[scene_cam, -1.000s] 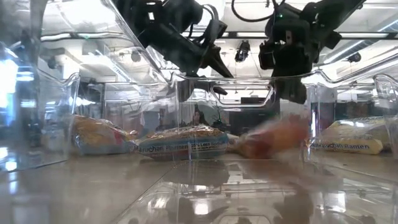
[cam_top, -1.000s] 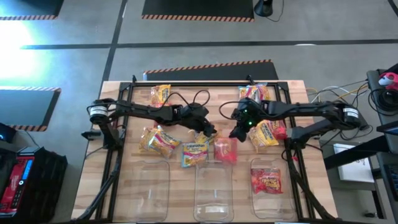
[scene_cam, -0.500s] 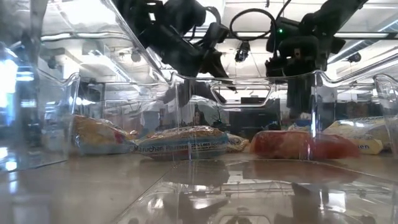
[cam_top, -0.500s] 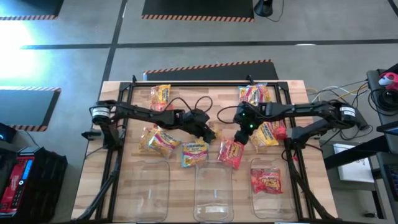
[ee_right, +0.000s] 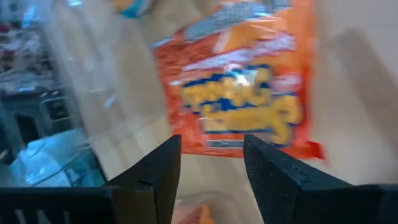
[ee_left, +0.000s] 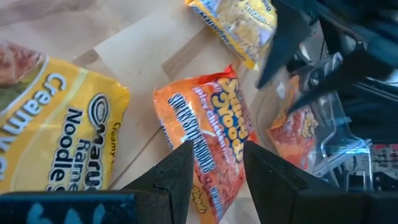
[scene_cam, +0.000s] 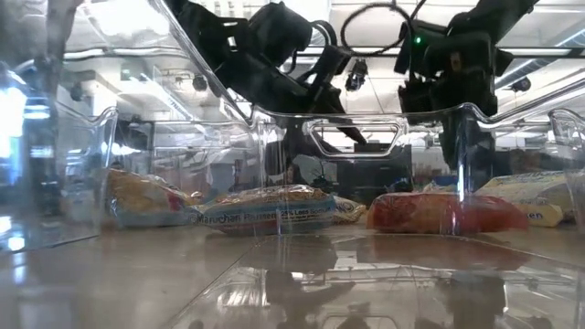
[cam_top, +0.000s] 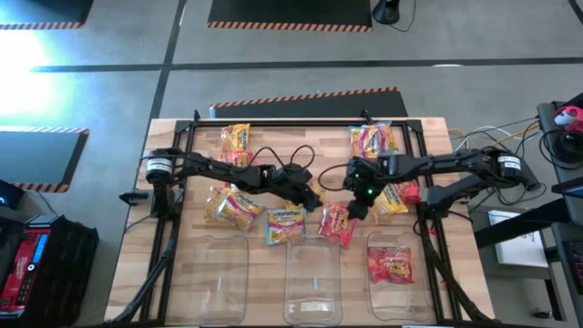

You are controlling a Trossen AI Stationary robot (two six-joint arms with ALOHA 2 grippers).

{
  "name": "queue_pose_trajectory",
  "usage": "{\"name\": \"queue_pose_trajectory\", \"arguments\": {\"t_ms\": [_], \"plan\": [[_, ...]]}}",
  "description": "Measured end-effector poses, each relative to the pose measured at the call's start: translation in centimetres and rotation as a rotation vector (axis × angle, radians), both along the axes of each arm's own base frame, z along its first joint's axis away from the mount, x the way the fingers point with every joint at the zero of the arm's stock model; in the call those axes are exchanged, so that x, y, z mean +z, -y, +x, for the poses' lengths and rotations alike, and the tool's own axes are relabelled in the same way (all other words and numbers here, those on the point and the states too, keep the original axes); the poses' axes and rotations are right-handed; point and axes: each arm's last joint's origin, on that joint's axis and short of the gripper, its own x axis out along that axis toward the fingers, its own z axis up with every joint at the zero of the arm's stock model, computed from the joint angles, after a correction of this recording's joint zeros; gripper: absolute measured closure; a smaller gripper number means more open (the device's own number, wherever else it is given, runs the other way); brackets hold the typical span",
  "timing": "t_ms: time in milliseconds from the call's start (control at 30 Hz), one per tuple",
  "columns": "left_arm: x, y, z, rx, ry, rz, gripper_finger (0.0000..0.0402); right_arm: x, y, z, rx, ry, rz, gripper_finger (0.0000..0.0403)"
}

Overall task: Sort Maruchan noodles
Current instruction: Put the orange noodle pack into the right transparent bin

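One red crinkly plastic noodle packet (cam_top: pixel 391 265) lies in the right clear plastic bin (cam_top: pixel 372 290); other packets remain on the wooden desk (cam_top: pixel 196 293), both jaws apart and empty.

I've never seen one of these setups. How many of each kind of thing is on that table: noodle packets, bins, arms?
Noodle packets: about 11 that can be told apart (overlapping ones may hide more)
Clear bins: 3
Robot arms: 2
Total: about 16
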Motion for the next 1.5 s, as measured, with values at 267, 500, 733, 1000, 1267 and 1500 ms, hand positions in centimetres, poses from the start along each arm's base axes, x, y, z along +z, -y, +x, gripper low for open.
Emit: {"name": "queue_pose_trajectory", "arguments": {"t_ms": [267, 500, 733, 1000, 1267, 1500], "plan": [[0.1, 0.0, 0.0, 0.000, 0.007, 0.001, 0.0279, -1.3, -1.0, 1.1, 0.054, 0.000, 0.002, 0.0252], [0.1, 0.0, 0.0, 0.011, 0.005, -0.015, 0.0279, -3.2, -1.0, 2.1, 0.087, -0.013, -0.038, 0.0257], [0.2, 0.3, 0.0, 0.012, 0.004, -0.029, 0.0279, -3.6, -0.2, 2.2, 0.097, -0.007, -0.201, 0.0266], [0.5, 0.6, 0.3, -0.009, 0.049, -0.036, 0.0279, -3.3, 1.9, 2.3, 0.009, 0.006, -0.380, 0.0268], [-0.1, 0.6, 0.6, -0.009, 0.049, -0.036, 0.0279, -1.8, 3.1, 3.5, -0.040, 0.080, -0.409, 0.0266], [-1.8, 0.3, 0.8, 0.005, 0.008, -0.036, 0.0279, -0.7, 3.0, 3.4, -0.025, 0.023, -0.381, 0.0268]]}}
